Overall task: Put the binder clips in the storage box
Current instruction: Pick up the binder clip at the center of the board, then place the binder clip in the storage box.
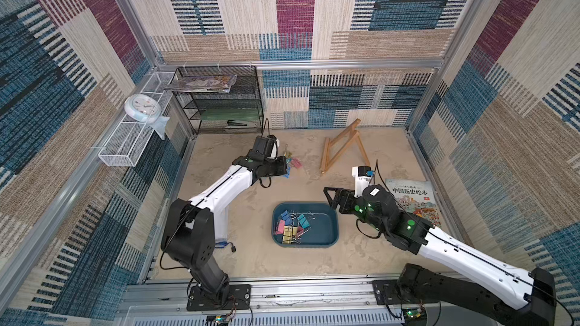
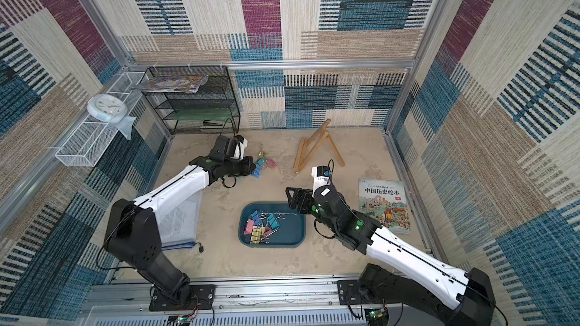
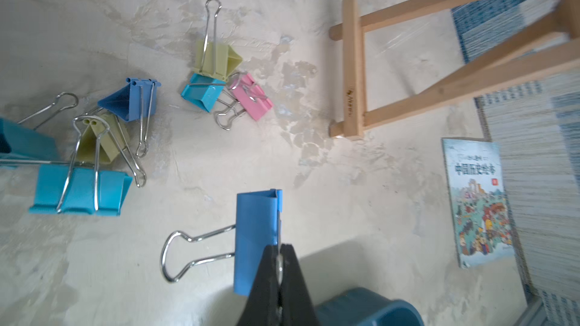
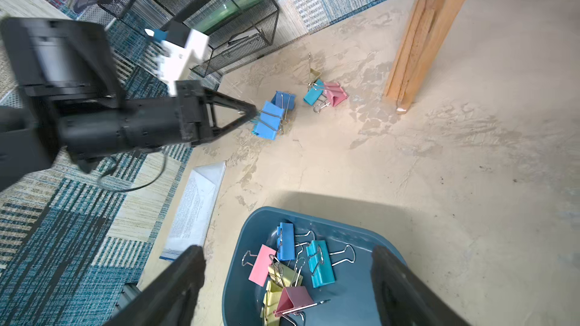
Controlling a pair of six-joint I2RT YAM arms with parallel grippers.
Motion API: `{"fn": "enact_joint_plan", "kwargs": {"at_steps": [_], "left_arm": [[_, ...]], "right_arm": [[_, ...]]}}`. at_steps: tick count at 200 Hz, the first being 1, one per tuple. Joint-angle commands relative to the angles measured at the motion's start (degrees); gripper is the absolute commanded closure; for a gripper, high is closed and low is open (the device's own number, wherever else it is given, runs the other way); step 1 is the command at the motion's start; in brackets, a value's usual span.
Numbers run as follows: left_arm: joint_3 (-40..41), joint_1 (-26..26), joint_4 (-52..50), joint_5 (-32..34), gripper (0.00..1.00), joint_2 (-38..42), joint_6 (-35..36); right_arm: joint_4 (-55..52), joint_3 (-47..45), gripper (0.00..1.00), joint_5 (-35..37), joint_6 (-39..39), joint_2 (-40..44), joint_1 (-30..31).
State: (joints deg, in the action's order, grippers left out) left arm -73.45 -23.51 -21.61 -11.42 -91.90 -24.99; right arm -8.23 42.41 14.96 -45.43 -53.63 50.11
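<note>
My left gripper [image 3: 278, 249] is shut on the wire handle of a blue binder clip [image 3: 255, 239], well above the sandy floor. Several loose binder clips lie below it: yellow [image 3: 216, 58], teal [image 3: 204, 94], pink [image 3: 251, 97] and light blue [image 3: 84, 189]. In both top views this gripper [image 1: 286, 167] [image 2: 253, 169] sits at the pile [image 1: 294, 163] [image 2: 266, 162]. The dark teal storage box [image 1: 326, 217] [image 2: 292, 230] holds several clips [image 1: 292, 225] [image 4: 318, 261]. My right gripper [image 4: 285, 249] [image 1: 331, 200] hangs open over the box's far right corner, with nothing in it.
A wooden easel [image 1: 342, 145] stands behind the box, and a picture book [image 1: 414, 199] lies at the right. A black mesh rack [image 1: 219, 101] fills the back left corner. A white wire basket [image 1: 131, 139] with a clock [image 1: 142, 108] hangs on the left wall. A printed sheet [image 2: 182, 217] lies under my left arm.
</note>
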Motion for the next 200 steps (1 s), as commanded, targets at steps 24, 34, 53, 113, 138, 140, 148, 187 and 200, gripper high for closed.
{"fn": "enact_joint_plan", "kwargs": {"at_steps": [24, 34, 53, 113, 138, 140, 148, 187, 200], "left_arm": [[5.49, -11.8, -9.51, 17.0, 1.0, 17.2, -1.67], [6.69, -15.89, -11.26, 21.52, 1.0, 20.72, -2.34], [8.28, -24.22, -15.04, 30.56, 1.0, 24.97, -3.66], [6.81, -46.93, -21.15, 48.73, 1.0, 17.4, -9.61], [3.58, -51.37, -20.34, 49.43, 1.0, 7.7, -10.06], [3.23, -51.73, -20.35, 49.6, 1.0, 6.88, -9.92], [1.81, -52.89, -20.33, 49.99, 1.0, 3.6, -9.4], [-0.89, -53.88, -15.67, 47.37, 1.0, -6.0, -8.63], [-0.11, -53.16, -13.31, 47.22, 1.0, -7.38, -8.71]], "right_arm": [[-3.16, 0.53, 0.05, 2.47, 0.69, 1.0, -0.3], [-2.9, 0.35, 0.03, 3.13, 0.87, 1.29, -0.33], [-2.58, 0.37, 0.02, 3.84, 1.02, 1.44, -0.6], [-2.32, -0.7, 0.01, 5.86, -0.68, 2.06, -0.8], [-3.84, -1.93, 0.01, 9.26, -2.56, 3.73, -0.95], [-4.28, -2.02, 0.01, 9.55, -2.91, 3.89, -0.97], [-5.82, -2.15, 0.01, 10.99, -3.96, 4.39, -1.19], [-12.18, -3.74, 0.01, 13.89, -8.59, 6.54, -3.81], [-12.73, -5.0, 0.01, 12.23, -9.5, 7.36, -5.57]]}}
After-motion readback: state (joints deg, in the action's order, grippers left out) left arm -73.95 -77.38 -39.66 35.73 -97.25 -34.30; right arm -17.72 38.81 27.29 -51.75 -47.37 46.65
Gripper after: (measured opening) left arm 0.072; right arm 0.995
